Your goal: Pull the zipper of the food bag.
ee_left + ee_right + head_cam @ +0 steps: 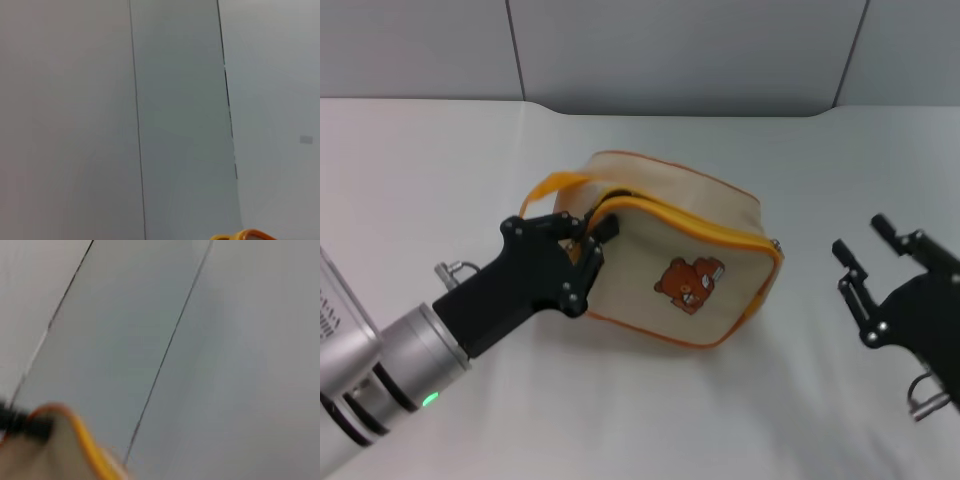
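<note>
The beige food bag [660, 250] with a brown bear patch [690, 283] lies tilted in the middle of the white table. Its yellow-orange zipper [710, 228] runs along the upper front edge, with the small silver pull tab [776, 245] at the bag's right corner. The orange-yellow strap loop [555, 187] sticks out at the left end. My left gripper [598, 235] is closed on the bag's left end, just below the strap. My right gripper [862, 245] is open and empty, right of the bag and apart from the pull tab. The right wrist view shows a blurred bag corner [50, 450].
The white table [640, 420] ends at a grey panelled wall [670, 50] behind the bag. A sliver of orange strap [245, 235] shows in the left wrist view, the rest being wall panels.
</note>
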### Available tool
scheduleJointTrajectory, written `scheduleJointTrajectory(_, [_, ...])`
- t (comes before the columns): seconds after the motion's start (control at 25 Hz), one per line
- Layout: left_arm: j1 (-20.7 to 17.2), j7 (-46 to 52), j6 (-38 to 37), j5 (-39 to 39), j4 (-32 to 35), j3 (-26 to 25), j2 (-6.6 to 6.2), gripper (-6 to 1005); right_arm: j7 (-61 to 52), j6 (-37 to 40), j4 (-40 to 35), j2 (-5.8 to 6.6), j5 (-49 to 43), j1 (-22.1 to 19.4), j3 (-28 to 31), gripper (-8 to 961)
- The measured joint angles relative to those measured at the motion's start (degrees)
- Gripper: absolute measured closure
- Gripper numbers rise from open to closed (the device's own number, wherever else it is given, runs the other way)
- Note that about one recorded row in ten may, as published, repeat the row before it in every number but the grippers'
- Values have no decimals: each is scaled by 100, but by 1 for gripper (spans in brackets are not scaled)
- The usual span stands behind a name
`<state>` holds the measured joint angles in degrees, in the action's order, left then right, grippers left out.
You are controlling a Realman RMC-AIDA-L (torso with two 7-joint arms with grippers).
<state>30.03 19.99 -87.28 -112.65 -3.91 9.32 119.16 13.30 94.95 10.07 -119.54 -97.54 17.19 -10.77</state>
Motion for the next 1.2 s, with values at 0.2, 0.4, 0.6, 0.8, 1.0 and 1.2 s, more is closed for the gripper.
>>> scheduleJointTrajectory(0.2, [-99, 155, -142, -84, -65, 66, -14, 849, -1482, 207, -546, 16, -106, 151, -47, 526])
scheduleJointTrajectory(0.4, [-197, 342, -594, -449, 60, 128, -44, 636, -3551, 493, -1644, 26, -867, 320, -57, 385])
scheduleJointTrajectory(0.6, [-327, 971, -1115, -982, 660, 152, -54, 412, -5458, 1101, -2933, 69, -1907, 497, -57, 287])
scheduleJointTrajectory(0.8, [-264, 1801, -1794, -1709, 1591, 586, -63, 292, -6425, 1718, -3446, 275, -2898, 839, -286, 260])
scheduleJointTrajectory(1.0, [-244, 2080, -1930, -1761, 1933, 972, -57, 230, -6694, 1613, -3469, 317, -3093, 1118, -776, 259])
scheduleJointTrajectory(1.2, [-290, 2035, -1903, -1730, 1953, 953, -60, 183, -6759, 1459, -3459, 263, -3110, 1245, -1043, 259])
